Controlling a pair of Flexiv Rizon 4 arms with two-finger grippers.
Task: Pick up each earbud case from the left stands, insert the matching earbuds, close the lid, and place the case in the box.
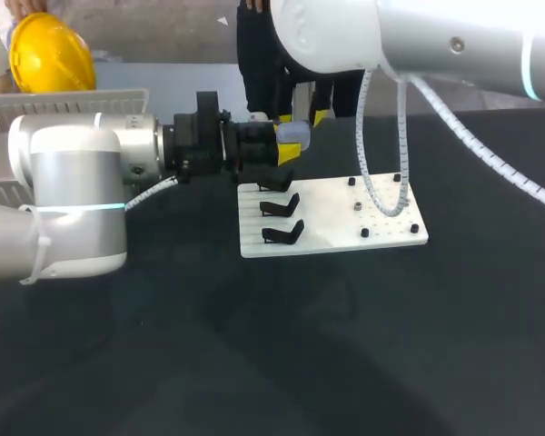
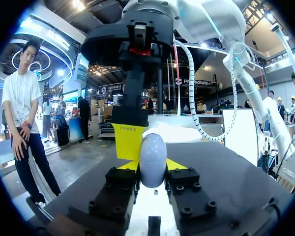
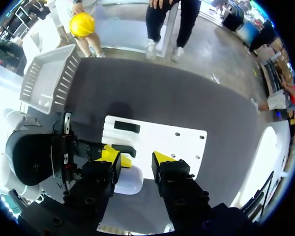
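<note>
A pale lavender earbud case (image 1: 292, 134) with its lid down is held above the far left corner of the white board (image 1: 345, 227). My left gripper (image 1: 286, 150) is shut on it from two sides; in the left wrist view the case (image 2: 152, 160) stands upright between its yellow tips. My right gripper (image 1: 302, 118) hangs open just above and behind the case, and one of its fingertips (image 2: 129, 140) is right beside it. In the right wrist view the case (image 3: 130, 179) lies under the open right gripper (image 3: 137, 156), nearer one finger. Three black stands (image 1: 280, 205) on the board hold nothing.
A grey slotted box (image 1: 64, 100) sits at the table's far left behind my left arm. The white board (image 3: 172, 140) carries small black pegs (image 1: 364, 232) on its right half. Dark table surface lies open in front of the board.
</note>
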